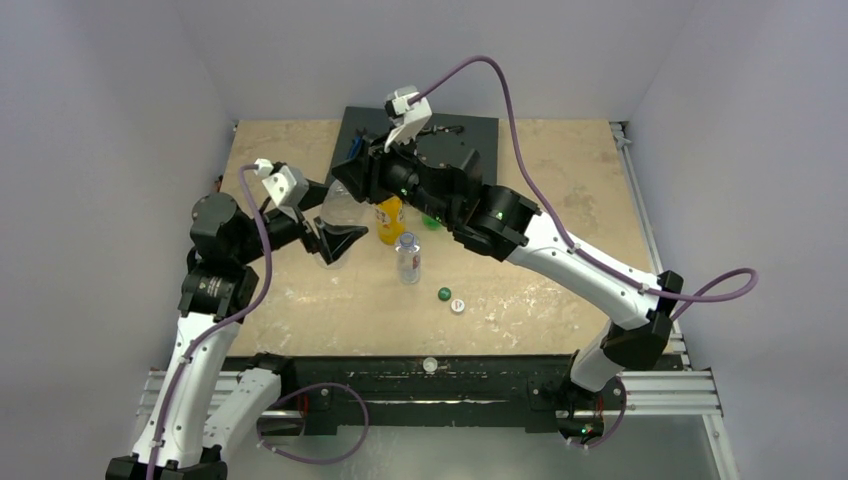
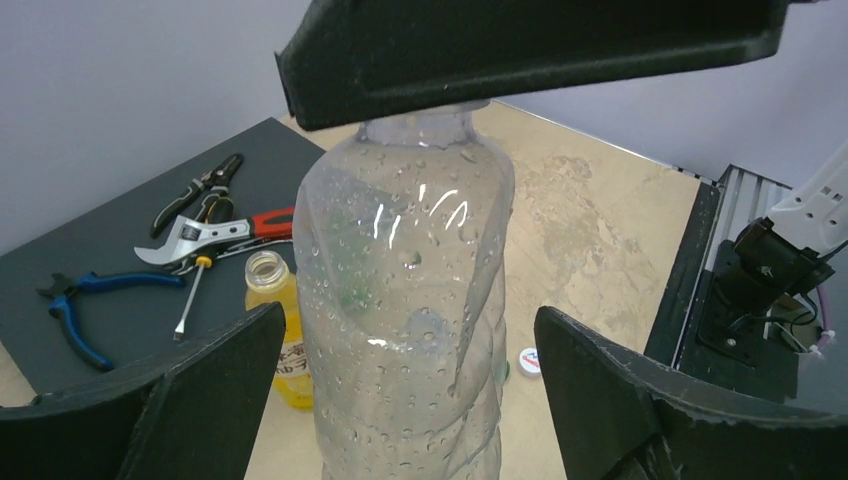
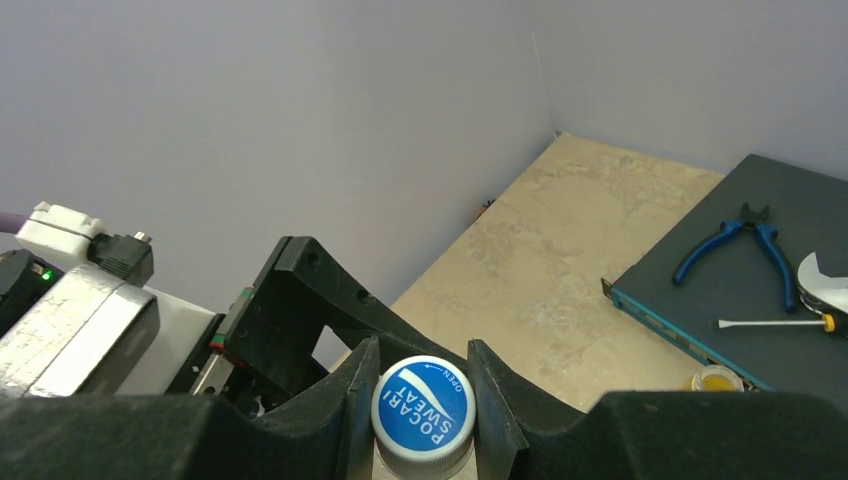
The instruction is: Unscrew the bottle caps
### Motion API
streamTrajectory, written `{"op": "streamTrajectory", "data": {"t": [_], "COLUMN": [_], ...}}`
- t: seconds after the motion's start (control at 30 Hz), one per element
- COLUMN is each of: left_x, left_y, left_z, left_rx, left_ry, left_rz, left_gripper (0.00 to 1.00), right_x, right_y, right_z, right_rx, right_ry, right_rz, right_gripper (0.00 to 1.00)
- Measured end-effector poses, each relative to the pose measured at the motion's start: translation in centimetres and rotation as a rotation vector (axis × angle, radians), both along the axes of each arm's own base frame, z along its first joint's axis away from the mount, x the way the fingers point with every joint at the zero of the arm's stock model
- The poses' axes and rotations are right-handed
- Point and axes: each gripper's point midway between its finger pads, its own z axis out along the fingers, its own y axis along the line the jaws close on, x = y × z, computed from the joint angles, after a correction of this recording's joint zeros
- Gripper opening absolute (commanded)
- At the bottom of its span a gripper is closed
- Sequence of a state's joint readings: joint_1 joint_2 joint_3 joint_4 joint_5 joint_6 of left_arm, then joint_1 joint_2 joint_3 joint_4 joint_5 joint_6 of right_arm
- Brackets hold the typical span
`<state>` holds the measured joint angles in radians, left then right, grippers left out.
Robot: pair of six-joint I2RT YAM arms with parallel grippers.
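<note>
Blue cap: sits on the neck of the large clear bottle, its white "POCARI SWEAT" print facing up.
Right gripper: above the bottle, both fingers pressed against opposite sides of the blue cap and clamped on it.
Large clear bottle: hanging upright above the table, droplets inside its walls.
Left gripper: fingers spread to either side of the bottle's body with a slim gap on each side, holding nothing.
Orange-yellow bottle: upright just beside the large bottle, mouth uncapped.
Clear white-labelled bottle: upright, nearer the arm bases.
Dark green cap: loose on the table just beside a white cap.
Dark mat: carries blue-handled pliers and a screwdriver.
</note>
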<state>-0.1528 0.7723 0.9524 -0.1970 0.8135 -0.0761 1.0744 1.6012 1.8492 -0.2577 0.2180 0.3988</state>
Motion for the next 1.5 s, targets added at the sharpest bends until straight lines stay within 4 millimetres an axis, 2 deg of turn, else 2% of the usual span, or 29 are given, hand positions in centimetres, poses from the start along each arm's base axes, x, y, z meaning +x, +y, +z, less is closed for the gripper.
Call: {"op": "streamTrajectory", "data": {"t": [0.17, 0.33, 0.43, 0.5, 0.57, 0.73, 1.0, 1.17, 1.33, 1.5], "left_x": [-0.1, 0.4, 0.6, 0.6, 0.5, 0.2, -0.3, 0.0, 0.6, 1.3], "left_y": [-0.3, -0.5, -0.7, -0.8, -0.9, -0.9, -0.3, 0.0, 0.2, 0.3], "left_z": [0.3, 0.0, -0.2, -0.2, -0.1, 0.2, 1.1, 1.2, 1.2, 0.8], "left_rx": [-0.008, -0.011, -0.014, -0.016, -0.019, -0.01, 0.0, -0.001, -0.001, -0.003], "left_ry": [-0.004, 0.016, 0.033, 0.04, 0.044, 0.021, -0.035, -0.044, -0.039, -0.019], "left_rz": [-0.02, -0.032, -0.049, -0.056, -0.063, -0.074, -0.032, -0.003, 0.021, 0.042], "left_gripper": [0.78, 0.52, 0.47, 0.4, 0.35, 0.35, 0.35, 0.34, 0.33, 0.33], "right_x": [0.0, -0.2, -0.1, -0.1, 0.0, -0.1, 1.0, 1.1, 1.1, 1.1], "right_y": [0.1, 0.2, 0.2, 0.2, 0.2, 0.2, 0.1, -0.1, 0.0, 0.0], "right_z": [-0.2, -0.2, -0.3, -0.3, -0.3, 0.3, 3.4, 3.3, 3.3, 3.3], "right_rx": [-0.008, -0.01, -0.018, -0.021, -0.019, 0.003, 0.067, 0.07, 0.072, 0.072], "right_ry": [-0.004, -0.007, -0.017, -0.018, -0.019, -0.012, -0.019, -0.007, -0.005, -0.005], "right_rz": [0.001, 0.007, 0.007, 0.005, 0.001, -0.011, -0.083, -0.097, -0.096, -0.095], "right_gripper": [0.19, 0.19, 0.2, 0.27, 0.45, 0.51, 0.44, 0.44, 0.53, 0.54]}}
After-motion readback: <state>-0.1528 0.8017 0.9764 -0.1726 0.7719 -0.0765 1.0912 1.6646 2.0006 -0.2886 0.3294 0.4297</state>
